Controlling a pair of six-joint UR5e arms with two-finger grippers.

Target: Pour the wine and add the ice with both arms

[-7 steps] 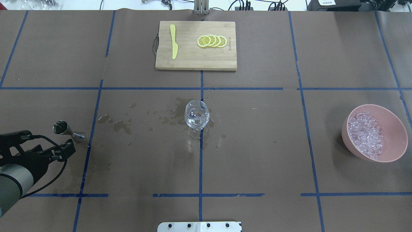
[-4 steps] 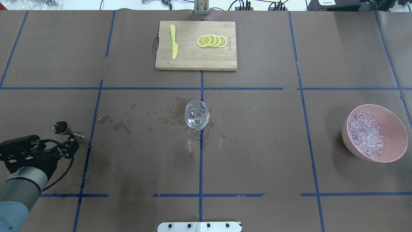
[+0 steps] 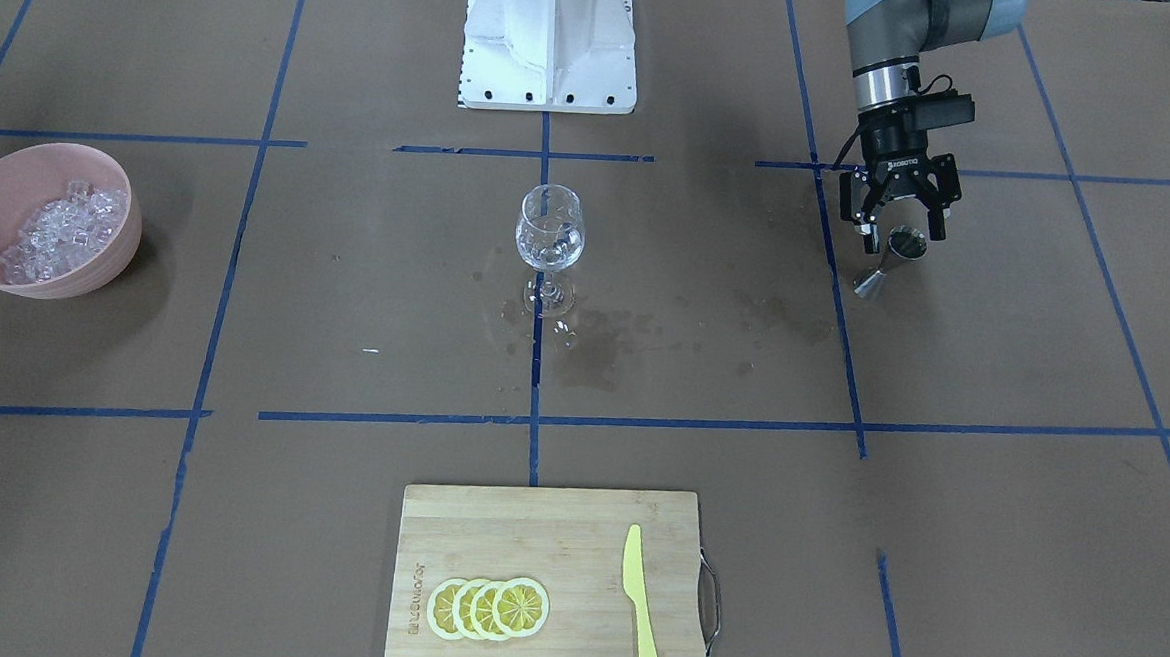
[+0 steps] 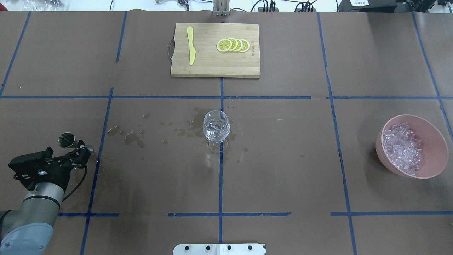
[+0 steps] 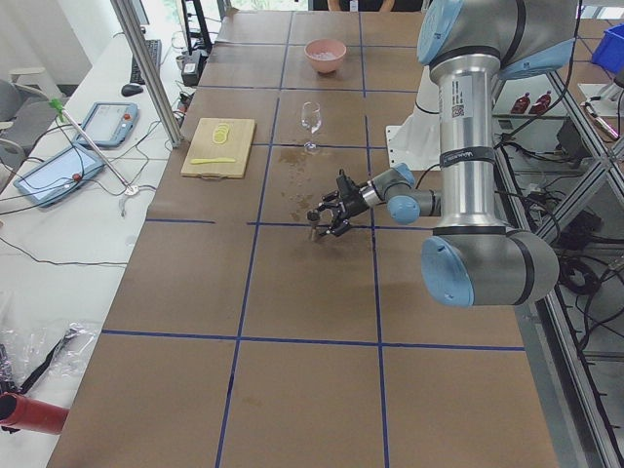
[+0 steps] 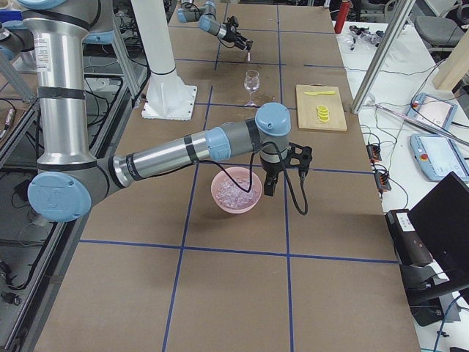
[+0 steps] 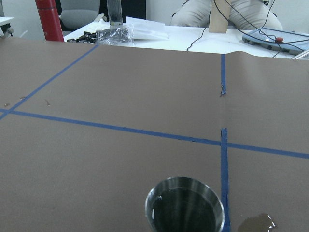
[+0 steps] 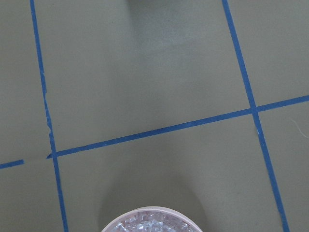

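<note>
**Desk:** Left gripper (image 3: pixel 902 239), jaws spread wide either side of the steel jigger's (image 3: pixel 887 266) upper cup. Has it gripped?

**Photographer:** Not yet, by the look of it. The jigger stands upright on the brown paper, and it looks dark inside. The step in hand is the grasp.

**Desk:** And next?

**Photographer:** Close squarely, lift level and carry it to the wine glass (image 3: pixel 549 229), well apart at centre. Right gripper (image 6: pixel 269 187) hangs over the pink bowl (image 3: pixel 97 273) of ice (image 3: pixel 55 226). It is wide open.

Jigger (image 7: pixel 185 180) cut by bottom edge; bowl (image 8: pixel 152 209) likewise; right jaws open.
</note>
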